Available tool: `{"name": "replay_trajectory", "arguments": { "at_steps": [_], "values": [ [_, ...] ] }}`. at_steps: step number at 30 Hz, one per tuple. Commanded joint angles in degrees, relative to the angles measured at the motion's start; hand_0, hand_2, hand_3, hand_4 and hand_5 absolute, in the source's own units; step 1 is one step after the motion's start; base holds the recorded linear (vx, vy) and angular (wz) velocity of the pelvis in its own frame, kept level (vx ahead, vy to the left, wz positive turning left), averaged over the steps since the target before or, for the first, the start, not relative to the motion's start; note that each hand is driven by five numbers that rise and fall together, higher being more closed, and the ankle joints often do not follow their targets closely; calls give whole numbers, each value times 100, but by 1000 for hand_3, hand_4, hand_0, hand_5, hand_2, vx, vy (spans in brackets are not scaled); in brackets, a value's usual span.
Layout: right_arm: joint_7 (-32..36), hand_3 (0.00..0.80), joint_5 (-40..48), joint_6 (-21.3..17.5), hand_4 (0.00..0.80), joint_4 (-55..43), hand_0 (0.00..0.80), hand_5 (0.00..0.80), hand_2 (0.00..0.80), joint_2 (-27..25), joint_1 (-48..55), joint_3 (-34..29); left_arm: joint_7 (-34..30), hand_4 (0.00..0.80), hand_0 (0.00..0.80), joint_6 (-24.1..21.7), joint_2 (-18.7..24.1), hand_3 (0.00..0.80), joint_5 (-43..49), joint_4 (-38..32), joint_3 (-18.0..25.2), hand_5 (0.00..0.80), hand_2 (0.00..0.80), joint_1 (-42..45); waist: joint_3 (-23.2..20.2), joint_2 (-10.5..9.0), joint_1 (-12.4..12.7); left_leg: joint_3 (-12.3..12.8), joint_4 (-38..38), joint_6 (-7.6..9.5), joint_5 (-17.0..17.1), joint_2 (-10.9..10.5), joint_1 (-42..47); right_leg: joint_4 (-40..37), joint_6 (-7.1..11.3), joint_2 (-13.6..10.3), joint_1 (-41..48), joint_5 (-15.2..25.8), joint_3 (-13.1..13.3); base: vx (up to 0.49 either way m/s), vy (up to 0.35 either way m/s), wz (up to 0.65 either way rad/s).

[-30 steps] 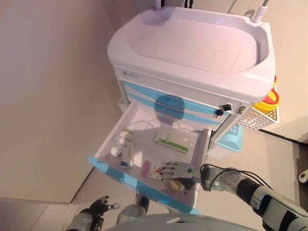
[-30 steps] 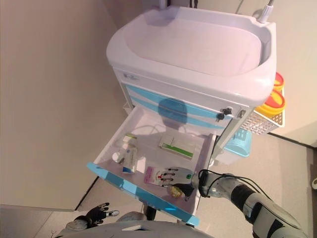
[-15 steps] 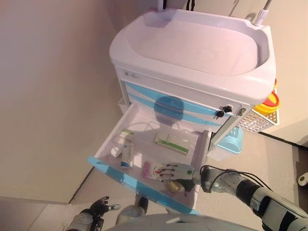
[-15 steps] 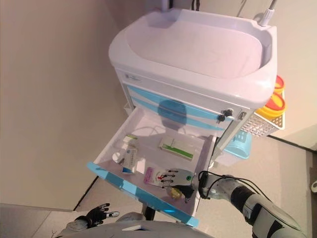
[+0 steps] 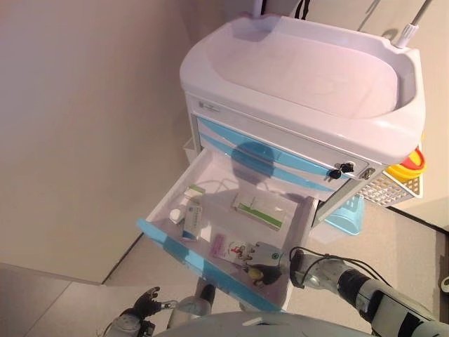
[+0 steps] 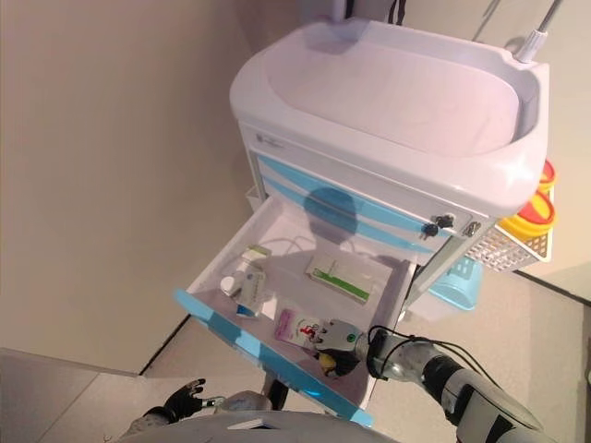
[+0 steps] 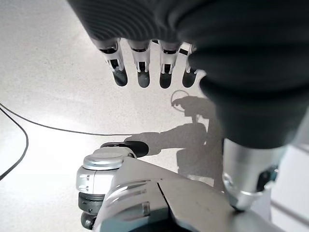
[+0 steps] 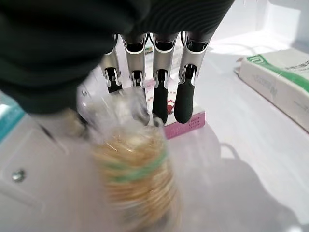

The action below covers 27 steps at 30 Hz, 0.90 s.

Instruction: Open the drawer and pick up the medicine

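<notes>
The cart's bottom drawer (image 5: 175, 246), white with a blue front, stands pulled out. Inside lie a green-and-white box (image 5: 261, 210), a blue-and-white box (image 5: 192, 223), a small white bottle (image 5: 175, 214), a pink-and-white box (image 5: 228, 247) and a yellowish medicine packet in clear wrap (image 5: 257, 272). My right hand (image 5: 265, 255) is in the drawer's front right corner. In the right wrist view its fingers (image 8: 183, 96) are half closed in front of the pink box (image 8: 186, 123), with the packet (image 8: 133, 179) under the palm. My left hand (image 5: 140, 309) hangs open low over the floor.
The white cart has a moulded top tray (image 5: 316, 70) and closed blue-striped drawers (image 5: 280, 158) with keys in a lock (image 5: 340, 170). A white wire basket with yellow containers (image 5: 407, 179) and a blue basket (image 5: 347, 214) hang on its right side. A beige wall stands to the left.
The camera has moved, so the whole cart sits further right in the picture. My right hand stays in the drawer's front right corner over the yellowish packet. The left hand has not moved.
</notes>
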Motion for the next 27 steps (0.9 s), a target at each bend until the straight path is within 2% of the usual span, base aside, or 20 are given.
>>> {"name": "replay_trajectory", "arguments": {
  "at_steps": [1,22,26,27],
  "values": [
    [-248,800,1,5,800,-199,800,800,800,30,-54,283,41,0,0,-177,-205,0,308,395,-250,0,0,-170,71,-132,117,-4,23,218,-309,-280,-111,574,163,-188,-434,147,58,0,0,0],
    [-387,800,65,208,800,-26,800,800,800,54,-105,135,74,0,0,-43,-211,0,272,501,-277,0,0,-313,25,-225,42,39,-1,227,-320,-259,-77,554,169,-152,-439,183,138,1,-3,1],
    [-315,800,34,89,800,-124,800,800,800,38,-103,94,105,0,0,-18,-232,0,256,522,-260,0,0,-329,21,-246,2,79,-1,222,-328,-246,-62,545,174,-145,-433,188,175,-1,0,-1],
    [-302,706,20,41,706,-128,706,706,706,31,-93,85,100,0,0,-24,-227,0,252,524,-250,0,0,-327,20,-248,-3,89,-2,221,-329,-242,-59,541,176,-145,-429,189,179,-3,1,-5]
  ]
}}
